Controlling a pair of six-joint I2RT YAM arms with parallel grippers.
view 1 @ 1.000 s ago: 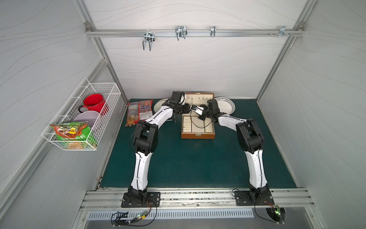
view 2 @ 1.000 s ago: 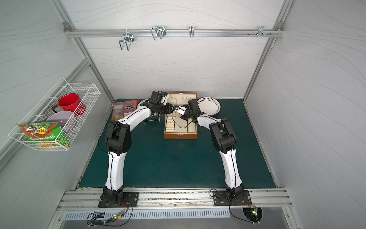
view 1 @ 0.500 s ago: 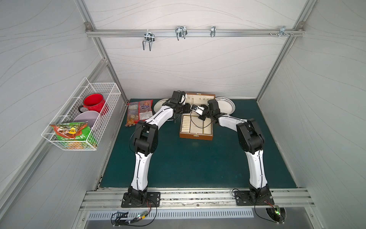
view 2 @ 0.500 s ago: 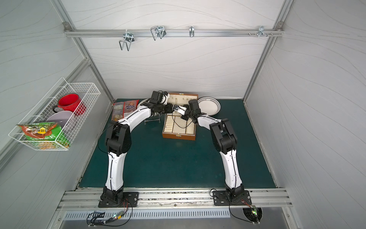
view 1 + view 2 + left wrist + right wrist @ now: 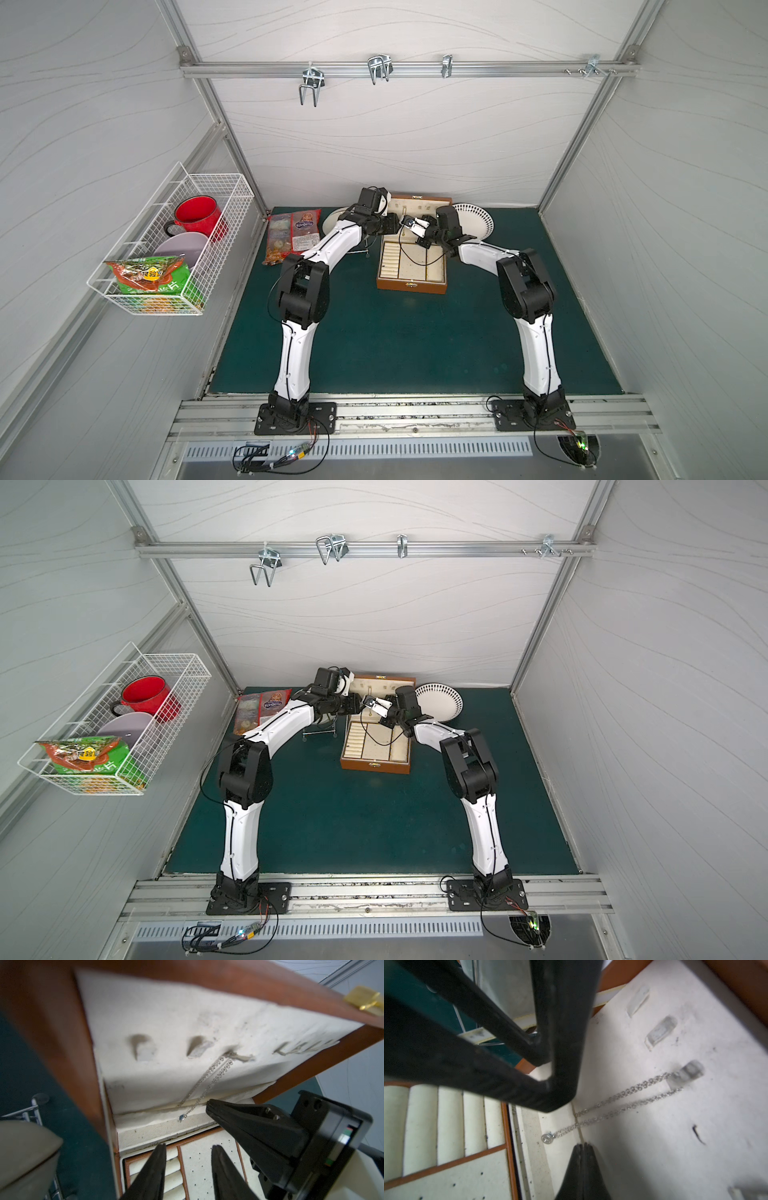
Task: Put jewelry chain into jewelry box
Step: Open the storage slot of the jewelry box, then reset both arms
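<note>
My left gripper (image 5: 188,1147) is half open and holds nothing. It hangs over the soft ring rolls (image 5: 450,1122) at the left of the jewelry box (image 5: 411,286). The lid (image 5: 166,1012) stands up. The jewelry chain (image 5: 209,1076) hangs folded in two from a hook (image 5: 230,1054) on the lid. Its ends dangle down near the lid's bottom edge. My right gripper (image 5: 582,1146) is shut tight with nothing in it, and its tip is just beside the chain.
</note>
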